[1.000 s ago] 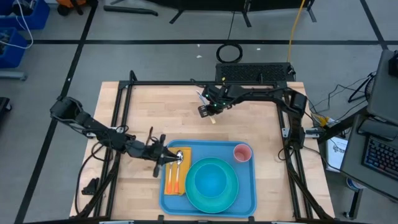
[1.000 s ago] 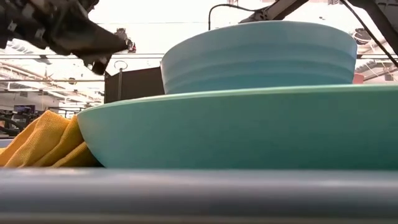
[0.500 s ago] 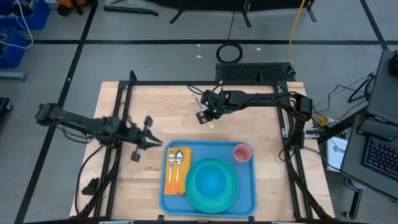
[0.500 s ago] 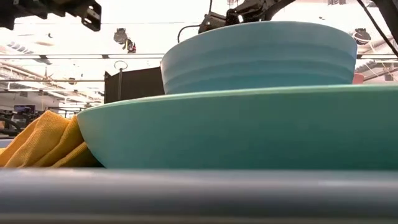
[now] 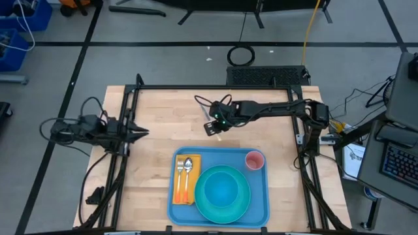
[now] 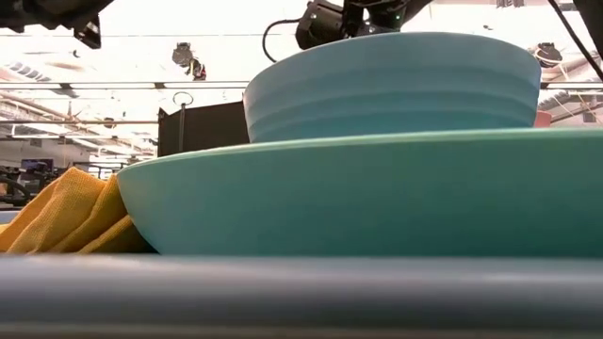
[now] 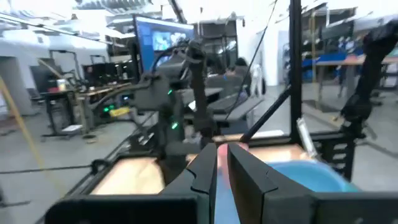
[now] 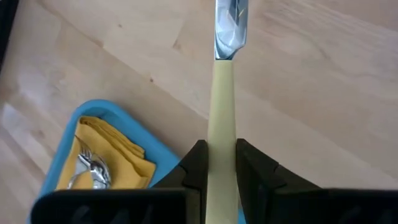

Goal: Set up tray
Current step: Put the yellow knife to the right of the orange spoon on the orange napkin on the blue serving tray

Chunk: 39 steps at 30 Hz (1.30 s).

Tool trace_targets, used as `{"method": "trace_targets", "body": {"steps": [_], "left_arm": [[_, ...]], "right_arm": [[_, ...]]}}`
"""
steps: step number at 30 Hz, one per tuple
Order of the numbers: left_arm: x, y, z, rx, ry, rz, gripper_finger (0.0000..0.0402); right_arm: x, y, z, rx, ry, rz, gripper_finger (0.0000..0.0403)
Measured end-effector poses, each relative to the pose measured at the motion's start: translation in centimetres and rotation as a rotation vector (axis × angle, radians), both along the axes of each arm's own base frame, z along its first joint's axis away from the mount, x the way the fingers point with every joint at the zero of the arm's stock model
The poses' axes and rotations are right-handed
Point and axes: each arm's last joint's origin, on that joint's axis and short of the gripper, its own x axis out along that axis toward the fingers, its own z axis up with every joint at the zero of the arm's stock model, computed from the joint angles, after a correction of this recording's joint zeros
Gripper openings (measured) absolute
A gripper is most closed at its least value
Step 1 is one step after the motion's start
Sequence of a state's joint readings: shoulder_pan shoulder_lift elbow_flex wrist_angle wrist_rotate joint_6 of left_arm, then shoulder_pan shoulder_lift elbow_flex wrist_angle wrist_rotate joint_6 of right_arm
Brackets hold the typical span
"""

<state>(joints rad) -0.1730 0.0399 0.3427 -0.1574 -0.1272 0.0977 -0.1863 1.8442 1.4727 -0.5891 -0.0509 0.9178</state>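
The blue tray (image 5: 264,210) lies at the table's near edge. On it are a turquoise plate (image 5: 243,205) with a bowl (image 5: 222,187), a pink cup (image 5: 255,160), and an orange napkin (image 5: 185,190) bearing a fork and a spoon (image 5: 187,166). My right gripper (image 5: 214,127) hangs over the bare wood beyond the tray's far edge, shut on a knife (image 8: 222,93) with a cream handle. My left gripper (image 5: 145,132) is at the table's left edge beside the frame post, shut and with nothing in it. My right gripper pinches the knife's cream handle (image 8: 222,134) between its two fingers. The knife runs out along the fingers, and its metal blade (image 8: 230,25) sticks out past the fingertips. The gripper slants down from the table's right, and the knife is lifted clear of the wood.
A black frame runs along the table's left, far and right sides (image 5: 215,87). Bare wood lies between the tray and the far rail. In the low view the plate (image 6: 377,188) and bowl (image 6: 391,85) fill most of the picture, with the napkin (image 6: 66,212) at their side.
My left gripper has drawn back from the napkin on the tray toward the table's left edge, rising and levelling out, and has stayed shut. My right gripper has carried the knife a little toward the near edge and the tray.
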Motion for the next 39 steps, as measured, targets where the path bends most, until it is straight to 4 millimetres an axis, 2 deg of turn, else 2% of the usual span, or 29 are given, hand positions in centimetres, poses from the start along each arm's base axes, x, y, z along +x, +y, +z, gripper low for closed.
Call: {"method": "trace_targets", "body": {"steps": [4,9,22,39], "left_arm": [[-0.5,0.3,-0.2,0.013,0.020,0.073,0.0044],[0.0,0.3,-0.7,0.029,0.087,0.101,0.0044],[0.2,0.3,-0.7,0.008,0.100,0.102,0.0044],[0.2,0.3,-0.7,0.010,0.101,0.102,0.0044]], "right_arm": [[0.2,0.6,0.1,0.009,-0.017,-0.009,0.0046],[0.7,1.7,0.3,0.034,-0.057,-0.028,0.0046],[2.0,5.5,0.9,0.075,-0.176,-0.129,0.0046],[2.4,12.2,1.7,0.162,-0.314,-0.287,0.0046]]}}
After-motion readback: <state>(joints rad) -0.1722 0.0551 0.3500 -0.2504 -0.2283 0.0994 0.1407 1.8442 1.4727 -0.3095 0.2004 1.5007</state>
